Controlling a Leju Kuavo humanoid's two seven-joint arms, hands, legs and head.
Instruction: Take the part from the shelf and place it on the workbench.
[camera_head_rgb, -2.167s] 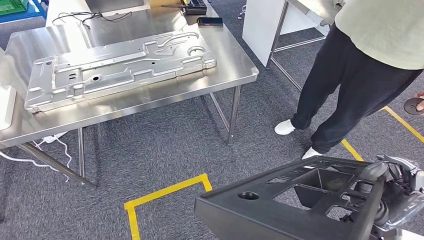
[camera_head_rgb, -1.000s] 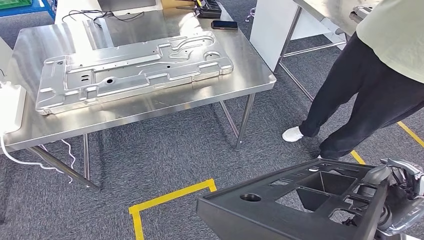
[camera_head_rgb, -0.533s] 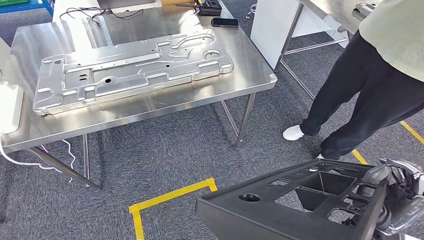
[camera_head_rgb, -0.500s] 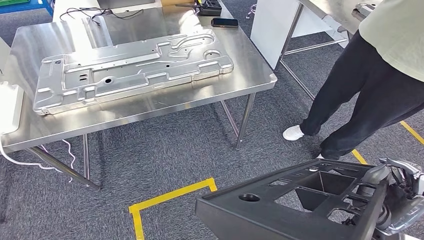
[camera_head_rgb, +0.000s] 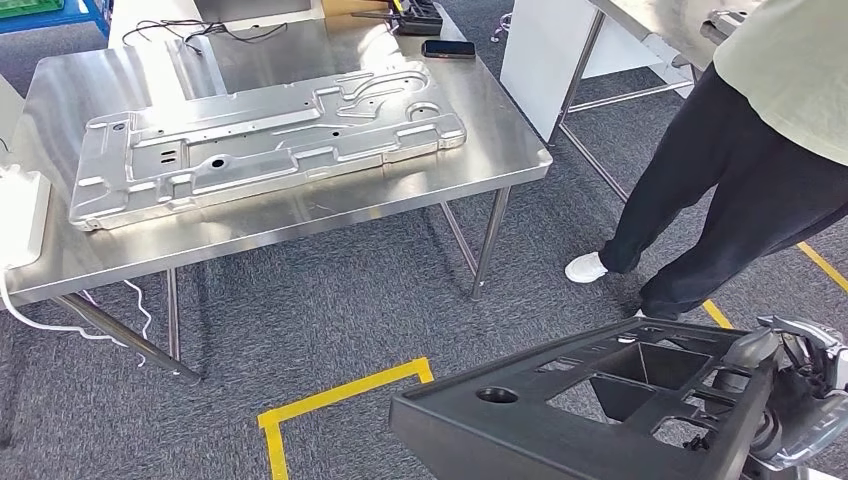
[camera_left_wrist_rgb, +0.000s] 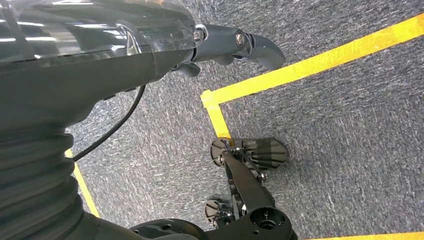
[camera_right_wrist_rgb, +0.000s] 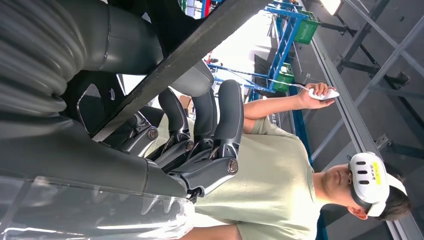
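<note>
One black part apparently clamped at its edge by right hand fingers; left hand seemingly empty

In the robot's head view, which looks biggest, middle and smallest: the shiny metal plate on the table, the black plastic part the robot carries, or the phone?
1. Metal plate and black part: they look alike, and the black part is nearer and cut off, so I won't rank them.
2. Phone: clearly smallest.

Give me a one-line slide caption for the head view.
Right hand holds the black plastic part short of the steel workbench, where a stamped metal panel lies.
</note>
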